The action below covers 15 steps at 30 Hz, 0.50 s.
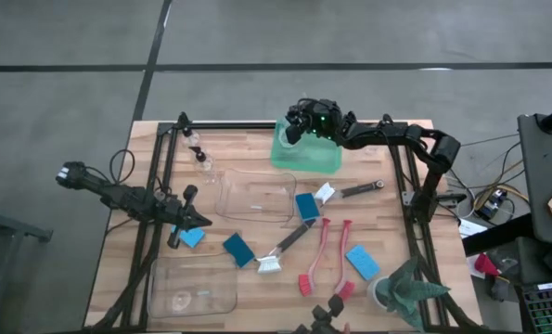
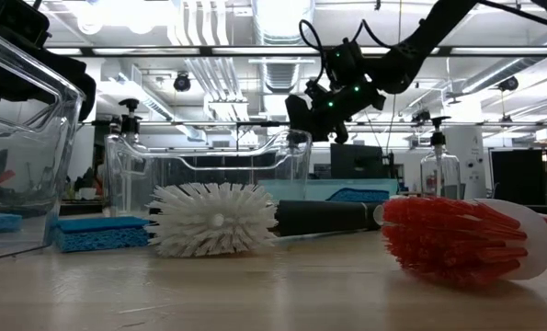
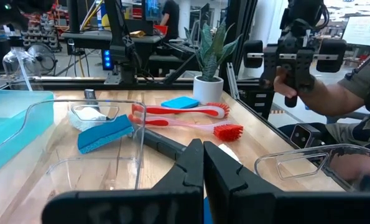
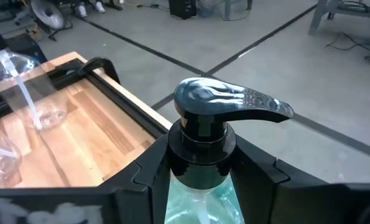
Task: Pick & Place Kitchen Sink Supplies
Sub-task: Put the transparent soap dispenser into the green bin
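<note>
My right gripper (image 1: 299,127) is over the far edge of the green tray (image 1: 308,160), shut on a clear pump bottle with a black top (image 4: 200,121). Two more pump bottles (image 1: 198,150) stand at the far left. Several blue sponges (image 1: 306,206) (image 1: 238,249) (image 1: 361,263), two black brushes with white bristles (image 1: 285,246) (image 1: 354,190) and two red brushes (image 1: 317,260) lie flat on the wooden table. My left gripper (image 1: 201,221) waits shut at the left, beside a blue sponge (image 1: 192,237). My right gripper pinches the bottle's black collar (image 4: 197,177) between its two fingers (image 4: 141,171). The fingers come from the table's right side, slanting a little downward. The bottle stands upright in the hold with its pump head above the fingers. Its base is out of frame.
One clear bin (image 1: 255,195) sits at mid-table and another (image 1: 192,288) at the near left. A potted plant (image 1: 405,292) stands at the near right corner. Dark frame posts (image 1: 169,158) (image 1: 405,176) flank the table. A person's arm (image 3: 334,99) shows beyond the right edge.
</note>
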Each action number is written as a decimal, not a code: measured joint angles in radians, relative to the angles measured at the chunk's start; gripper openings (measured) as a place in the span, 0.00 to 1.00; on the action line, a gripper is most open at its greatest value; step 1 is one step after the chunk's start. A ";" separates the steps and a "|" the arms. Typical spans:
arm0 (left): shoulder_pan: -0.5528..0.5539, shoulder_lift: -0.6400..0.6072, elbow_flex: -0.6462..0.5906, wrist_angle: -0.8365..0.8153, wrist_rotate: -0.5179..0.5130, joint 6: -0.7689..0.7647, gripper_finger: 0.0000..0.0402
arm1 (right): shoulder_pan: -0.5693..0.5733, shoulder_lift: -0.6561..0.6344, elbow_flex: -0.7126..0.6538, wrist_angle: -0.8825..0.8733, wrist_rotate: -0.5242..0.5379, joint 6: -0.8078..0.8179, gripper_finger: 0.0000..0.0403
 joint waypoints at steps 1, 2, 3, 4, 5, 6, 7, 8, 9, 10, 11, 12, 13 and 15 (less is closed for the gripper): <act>0.000 0.000 0.000 0.000 0.000 0.000 0.01 | 0.000 0.000 -0.001 0.000 0.000 0.000 0.34; 0.000 0.000 0.000 0.000 0.000 0.000 0.01 | 0.000 0.000 -0.002 0.000 0.000 -0.001 0.35; 0.000 0.000 0.000 0.000 0.000 0.000 0.01 | 0.000 0.000 -0.002 0.000 0.000 -0.005 0.36; 0.000 0.000 0.000 0.000 0.000 0.000 0.01 | 0.000 0.000 -0.002 0.000 0.000 -0.011 0.37; 0.000 0.000 0.000 0.000 0.000 0.000 0.01 | 0.000 0.000 -0.003 0.000 0.000 -0.012 0.38; 0.000 0.000 0.000 0.000 0.000 0.000 0.01 | 0.000 0.000 -0.003 0.000 0.000 -0.012 0.39; 0.000 0.000 0.000 0.000 0.000 0.000 0.01 | 0.000 0.000 -0.003 -0.001 0.000 -0.012 0.39; 0.000 0.000 0.000 0.000 0.000 0.000 0.01 | 0.000 0.000 -0.004 -0.003 0.000 -0.012 0.40; 0.000 0.000 0.000 0.000 0.000 0.000 0.01 | 0.000 0.000 -0.004 -0.005 0.000 -0.012 0.41; 0.000 0.000 0.000 0.000 0.000 0.000 0.01 | 0.000 0.000 -0.005 -0.004 0.000 -0.012 0.41; 0.000 0.000 0.000 0.000 0.000 0.000 0.01 | 0.000 0.000 -0.005 -0.004 0.000 -0.013 0.42; 0.000 0.000 0.000 0.000 0.000 0.000 0.01 | 0.000 0.000 -0.005 -0.004 0.000 -0.013 0.42; 0.000 0.000 0.000 0.000 0.000 0.000 0.01 | 0.000 0.000 -0.005 -0.005 0.000 -0.012 0.43; 0.000 0.000 0.000 0.000 0.000 0.000 0.01 | 0.000 0.000 -0.006 -0.012 0.000 -0.012 0.44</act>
